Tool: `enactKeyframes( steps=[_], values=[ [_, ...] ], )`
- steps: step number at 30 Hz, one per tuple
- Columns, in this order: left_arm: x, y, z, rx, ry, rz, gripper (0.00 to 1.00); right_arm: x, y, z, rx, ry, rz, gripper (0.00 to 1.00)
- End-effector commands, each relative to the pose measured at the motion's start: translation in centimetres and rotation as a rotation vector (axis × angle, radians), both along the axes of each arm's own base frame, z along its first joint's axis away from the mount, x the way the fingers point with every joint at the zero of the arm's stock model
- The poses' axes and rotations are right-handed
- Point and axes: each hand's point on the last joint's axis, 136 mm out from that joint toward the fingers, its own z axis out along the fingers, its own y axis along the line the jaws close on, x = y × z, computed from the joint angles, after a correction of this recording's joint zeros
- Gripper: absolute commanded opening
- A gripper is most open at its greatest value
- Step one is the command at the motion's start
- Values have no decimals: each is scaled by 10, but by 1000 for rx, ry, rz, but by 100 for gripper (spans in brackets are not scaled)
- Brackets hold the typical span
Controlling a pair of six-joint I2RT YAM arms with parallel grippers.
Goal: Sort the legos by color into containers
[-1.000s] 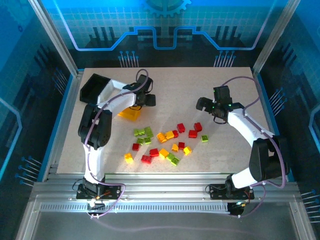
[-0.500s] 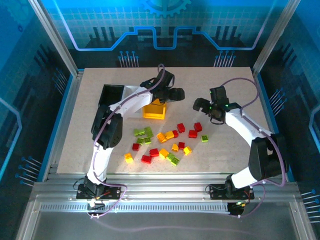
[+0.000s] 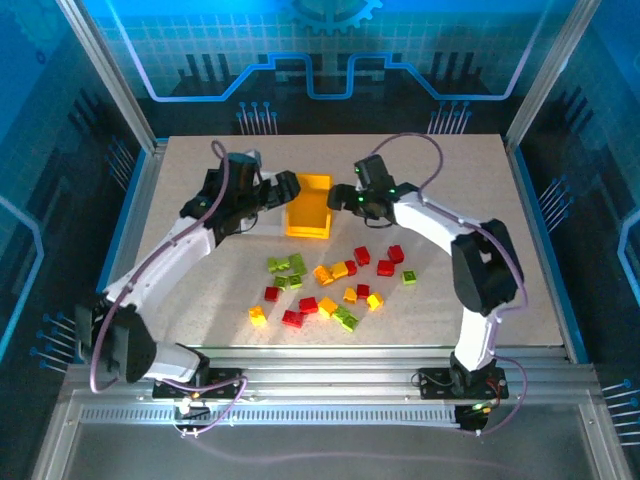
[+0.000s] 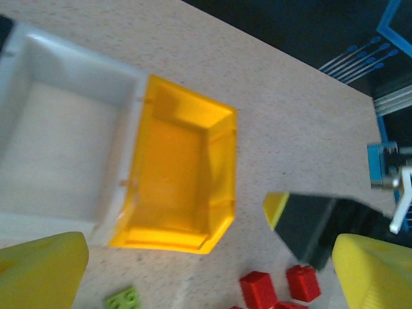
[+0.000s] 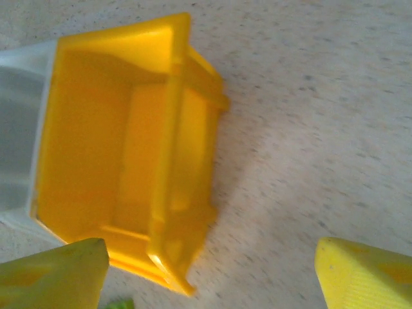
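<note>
Found legos (image 3: 335, 280) loose on the table (image 3: 450, 170), red, yellow-orange and lime green mixed, none in a container. Located the scatter on the near side of the yellow bin (image 3: 308, 208), between it and the table's near edge. Noted that bin's long axis running from near to far, with the white bin (image 4: 58, 148) touching its left wall. Found both interiors bare in the left wrist view. Found left gripper (image 4: 207, 273) poised above the seam of the two bins, jaws spread wide, nothing between them. Found right gripper (image 5: 209, 270) at the yellow bin's right side, likewise spread and carrying nothing. Judged the coming move to hinge on one fact: from either gripper, bricks lie back toward the near edge and lower, but the right gripper is to grip the yellow bin's right wall first. Judged green bricks (image 3: 285, 265) at the scatter's left closer to the left gripper, red bricks (image 3: 390, 260) at its right closer to the right gripper. From the top view, got the whole scatter set against both grippers. From the left wrist view, got the bin walls in contact and the bare bin floors, detail masked from above.
</note>
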Motion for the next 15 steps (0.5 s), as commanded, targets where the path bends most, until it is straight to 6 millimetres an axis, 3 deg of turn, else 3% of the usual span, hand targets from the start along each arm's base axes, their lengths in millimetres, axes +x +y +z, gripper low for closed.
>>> enactKeyframes(
  steps=[1,4,9,15],
  values=[
    [-15,20,-21,77,17,47,99,9,24,-13,-15,27,38,80],
    [-26,25,-26,83,20,52,99,14,30,-30,-94,73,35,69],
    [-34,29,-28,77,20,57,99,13,18,-55,-228,165,11,50],
    [-37,29,-32,78,23,56,99,15,-2,-50,-300,157,14,28]
  ],
)
